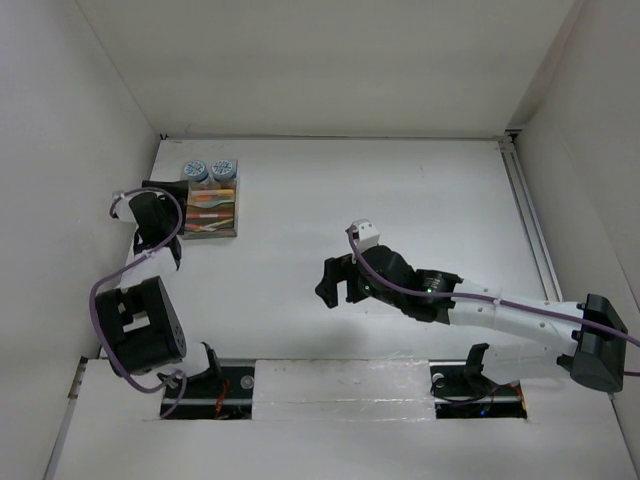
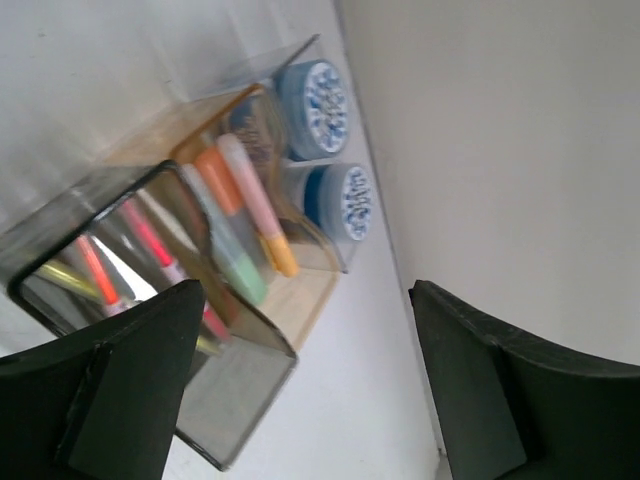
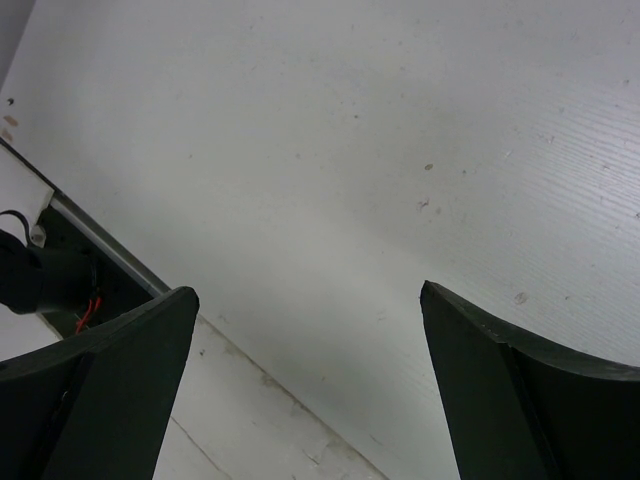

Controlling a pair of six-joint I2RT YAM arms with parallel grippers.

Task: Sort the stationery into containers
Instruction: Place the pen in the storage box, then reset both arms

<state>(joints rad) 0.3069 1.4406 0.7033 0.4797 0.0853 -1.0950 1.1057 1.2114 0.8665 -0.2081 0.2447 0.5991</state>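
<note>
The clear plastic organiser tray (image 1: 210,229) stands at the back left and holds several pens. In the left wrist view the tray (image 2: 300,300) shows an orange pen (image 2: 222,182), a pale pink pen (image 2: 250,195), a light green pen (image 2: 236,258) and a pink-red pen (image 2: 148,232). Two blue-and-white cylinders (image 1: 196,170) (image 1: 224,168) stand at its far end, and both cylinders show in the left wrist view (image 2: 316,104) (image 2: 350,200). My left gripper (image 1: 163,190) (image 2: 305,300) is open and empty, just left of the tray. My right gripper (image 1: 335,283) (image 3: 305,300) is open and empty over bare table at mid-table.
White walls enclose the table on the left (image 1: 60,150), back and right. The left wall (image 2: 500,150) is close beside my left gripper. A metal rail (image 1: 530,220) runs along the right edge. The near-edge ledge (image 3: 250,420) lies nearer me than my right gripper.
</note>
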